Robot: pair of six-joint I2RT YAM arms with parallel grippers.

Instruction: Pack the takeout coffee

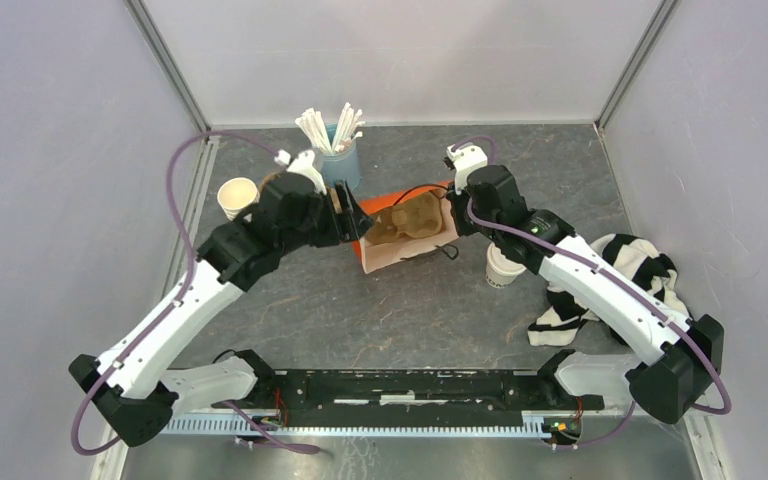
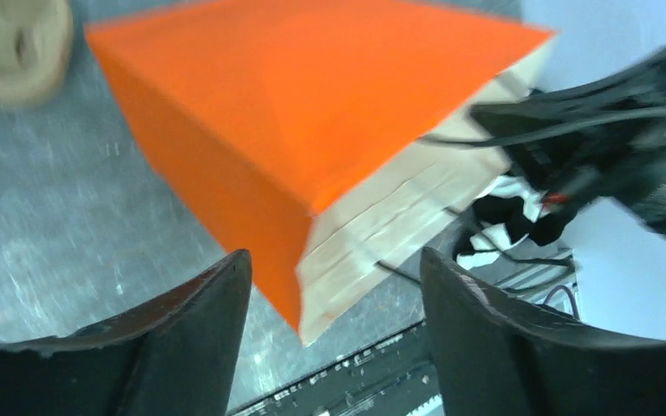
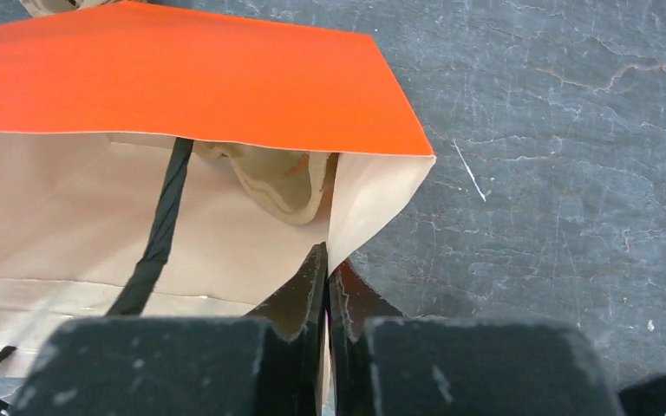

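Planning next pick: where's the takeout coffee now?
Top view, right of centre: takeout coffee stands beside the right arm, between the orange bag and the striped cloth.

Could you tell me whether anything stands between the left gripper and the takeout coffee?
Yes: the orange bag, lying on its side, sits between the open left gripper and the takeout coffee, which stands on the bag's other side. The right gripper, shut on the bag's rim, is over there too.

Table (image 1: 360,320): dark grey, stone-patterned, spread out before my arms.
Bag (image 1: 400,255): orange, paper-lined, mid-table.
Coffee (image 1: 500,270): lidded cup standing just right of the Bag.
Blue cup (image 1: 343,166): back centre, holding white sticks.
Cream cup (image 1: 237,197): back left, lidless.
Cloth (image 1: 615,285): black-and-white striped, crumpled at right.
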